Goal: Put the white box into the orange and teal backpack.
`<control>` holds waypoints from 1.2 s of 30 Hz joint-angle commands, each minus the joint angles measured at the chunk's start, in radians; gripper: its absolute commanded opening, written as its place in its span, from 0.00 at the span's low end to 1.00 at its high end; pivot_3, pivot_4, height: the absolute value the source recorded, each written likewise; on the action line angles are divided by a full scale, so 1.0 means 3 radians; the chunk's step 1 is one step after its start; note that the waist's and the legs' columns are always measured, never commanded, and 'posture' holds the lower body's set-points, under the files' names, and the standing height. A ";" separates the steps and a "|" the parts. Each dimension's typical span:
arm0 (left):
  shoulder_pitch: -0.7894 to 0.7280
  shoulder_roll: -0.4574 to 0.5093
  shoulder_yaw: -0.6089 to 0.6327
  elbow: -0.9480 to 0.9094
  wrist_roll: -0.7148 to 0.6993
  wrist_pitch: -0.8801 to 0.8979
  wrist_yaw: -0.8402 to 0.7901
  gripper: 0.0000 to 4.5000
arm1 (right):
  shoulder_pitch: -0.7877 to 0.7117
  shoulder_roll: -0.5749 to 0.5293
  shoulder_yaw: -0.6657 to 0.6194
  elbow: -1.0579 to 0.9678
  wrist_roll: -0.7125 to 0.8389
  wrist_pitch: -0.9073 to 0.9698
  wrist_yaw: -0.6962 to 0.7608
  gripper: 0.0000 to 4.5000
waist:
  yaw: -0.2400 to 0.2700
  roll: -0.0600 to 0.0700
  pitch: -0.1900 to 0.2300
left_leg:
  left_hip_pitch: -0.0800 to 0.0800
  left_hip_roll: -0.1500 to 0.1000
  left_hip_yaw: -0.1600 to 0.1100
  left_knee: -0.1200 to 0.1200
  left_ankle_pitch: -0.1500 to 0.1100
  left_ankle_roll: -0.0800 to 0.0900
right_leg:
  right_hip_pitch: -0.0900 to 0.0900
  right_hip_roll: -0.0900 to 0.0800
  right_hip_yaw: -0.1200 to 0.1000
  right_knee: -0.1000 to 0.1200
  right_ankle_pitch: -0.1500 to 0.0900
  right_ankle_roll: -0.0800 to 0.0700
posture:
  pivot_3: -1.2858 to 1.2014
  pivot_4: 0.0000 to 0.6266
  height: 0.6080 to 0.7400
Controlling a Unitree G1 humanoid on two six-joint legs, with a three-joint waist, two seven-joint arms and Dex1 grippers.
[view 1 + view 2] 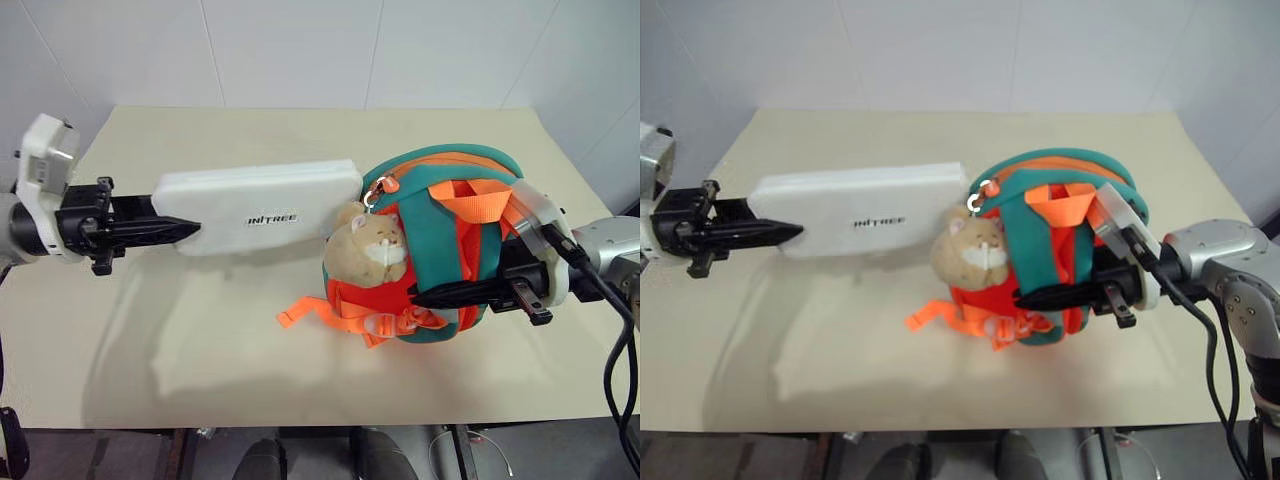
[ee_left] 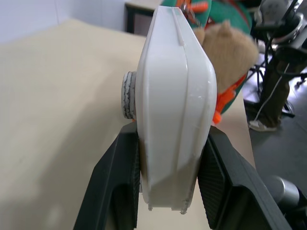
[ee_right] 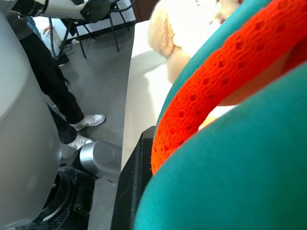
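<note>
The biggest risk I see is at the orange and teal backpack (image 1: pixel 440 245): my right gripper (image 1: pixel 450 293), pinched nearly shut on its teal strap, holds it off the cream table (image 1: pixel 200 350), and the soft, rounded fabric could sag and hide its opening from the white box (image 1: pixel 262 205). That box is smooth hard plastic, long and flat with rounded corners, clamped at one end between my left gripper's (image 1: pixel 178 229) part-open fingers (image 2: pixel 218 179); held so far from its middle it may pivot or slide. Its far end sits just beside the tan plush charm (image 1: pixel 368 245), which could snag it
</note>
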State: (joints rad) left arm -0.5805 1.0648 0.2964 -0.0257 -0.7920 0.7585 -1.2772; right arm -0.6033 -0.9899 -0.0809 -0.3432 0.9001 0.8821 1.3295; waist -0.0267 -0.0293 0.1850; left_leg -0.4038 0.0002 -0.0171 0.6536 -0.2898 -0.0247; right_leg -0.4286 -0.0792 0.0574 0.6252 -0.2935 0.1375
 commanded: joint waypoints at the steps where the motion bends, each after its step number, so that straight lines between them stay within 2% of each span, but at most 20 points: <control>1: -0.0125 0.0029 -0.0046 -0.0030 0.0039 -0.0066 -0.0040 0.30 | -0.0009 0.0000 -0.0068 -0.0066 0.0021 -0.0055 -0.0029 0.12 | -0.0001 0.0000 0.0000 | 0.0000 0.0000 0.0000 0.0000 0.0000 0.0000 | 0.0000 0.0000 0.0000 0.0001 0.0000 0.0000 | 0.52 0.24 1.00; 6: -0.0283 -0.0024 -0.0257 0.0027 0.0121 -0.0132 -0.0137 0.30 | 0.0049 -0.0005 -0.0097 -0.0092 0.0032 -0.0070 -0.0059 0.12 | 0.0001 0.0000 0.0000 | 0.0000 -0.0001 0.0001 0.0003 0.0000 0.0001 | 0.0001 0.0001 -0.0001 0.0002 0.0000 0.0000 | 0.52 0.24 1.00; 13: -0.0755 -0.0251 -0.0689 0.0198 0.0304 -0.0193 -0.0302 0.30 | 0.0096 0.0022 -0.0082 -0.0128 0.0017 -0.0107 -0.0102 0.12 | 0.0005 0.0000 0.0000 | -0.0002 -0.0003 0.0003 0.0016 0.0000 0.0003 | 0.0005 0.0002 -0.0003 0.0008 0.0000 0.0001 | 0.52 0.24 1.00; 22: -0.1325 -0.0444 -0.1305 0.0435 0.0945 -0.0366 -0.0336 0.30 | 0.0122 0.0043 -0.0070 -0.0144 0.0003 -0.0138 -0.0142 0.12 | -0.0001 0.0000 0.0000 | -0.0002 -0.0003 0.0003 0.0022 -0.0001 0.0007 | 0.0008 0.0004 -0.0002 0.0010 0.0001 0.0002 | 0.52 0.24 1.00; 31: -0.1775 -0.0980 -0.1633 0.0564 0.1273 -0.0348 -0.0157 0.30 | 0.0155 0.0105 -0.0046 -0.0139 -0.0046 -0.0196 -0.0183 0.12 | 0.0013 0.0000 0.0000 | -0.0002 -0.0004 0.0003 0.0029 -0.0002 0.0009 | 0.0010 0.0004 -0.0002 0.0010 0.0003 0.0005 | 0.52 0.24 1.00; 36: -0.2018 -0.1472 -0.1711 0.0786 0.1420 -0.0199 0.0178 0.30 | 0.0141 0.0148 -0.0015 -0.0125 -0.0079 -0.0233 -0.0199 0.12 | 0.0026 0.0000 0.0000 | -0.0003 -0.0006 0.0001 0.0036 -0.0001 0.0012 | 0.0015 0.0004 -0.0001 0.0009 0.0007 0.0012 | 0.52 0.24 1.00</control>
State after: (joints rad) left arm -1.1463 0.6316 -0.2286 0.2128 -0.3752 0.6896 -1.2567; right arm -0.5508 -0.9469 -0.0819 -0.3631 0.8726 0.8272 1.2710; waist -0.0188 -0.0294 0.1850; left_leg -0.4048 -0.0018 -0.0168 0.6646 -0.2901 -0.0208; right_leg -0.4241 -0.0783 0.0576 0.6279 -0.2913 0.1416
